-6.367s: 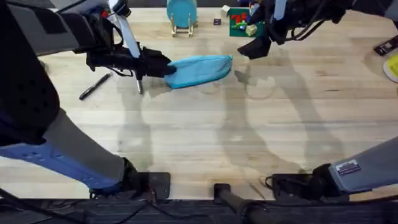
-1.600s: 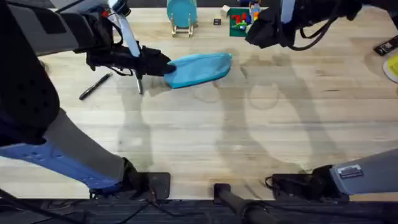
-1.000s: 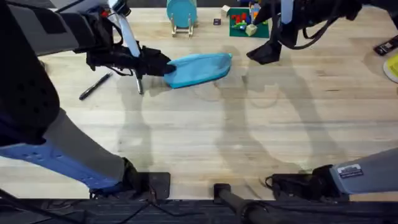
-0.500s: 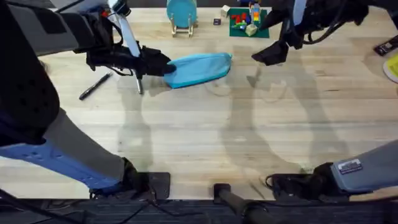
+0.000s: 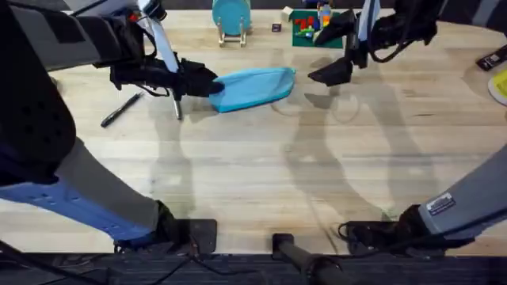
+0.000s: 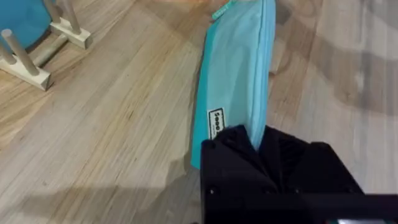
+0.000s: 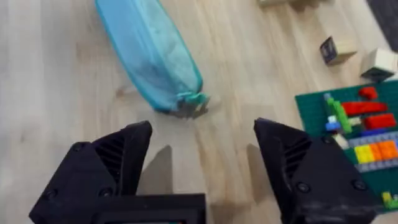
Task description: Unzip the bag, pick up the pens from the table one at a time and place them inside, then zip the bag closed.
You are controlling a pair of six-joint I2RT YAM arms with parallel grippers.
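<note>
With the left hand [image 5: 207, 85] clamped on the near-left end of the bag [image 5: 255, 87] by the worktop's [image 5: 261, 182] far edge, the right hand [image 5: 326, 73] — fingers spread wide, empty — has dropped back toward the zipper end, so unzipping is not yet begun.

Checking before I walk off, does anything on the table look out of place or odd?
Nothing stands out. The bag is held up, zipped, its end in the left gripper; the black pen lies beside it, and the right gripper hovers open nearby.
</note>
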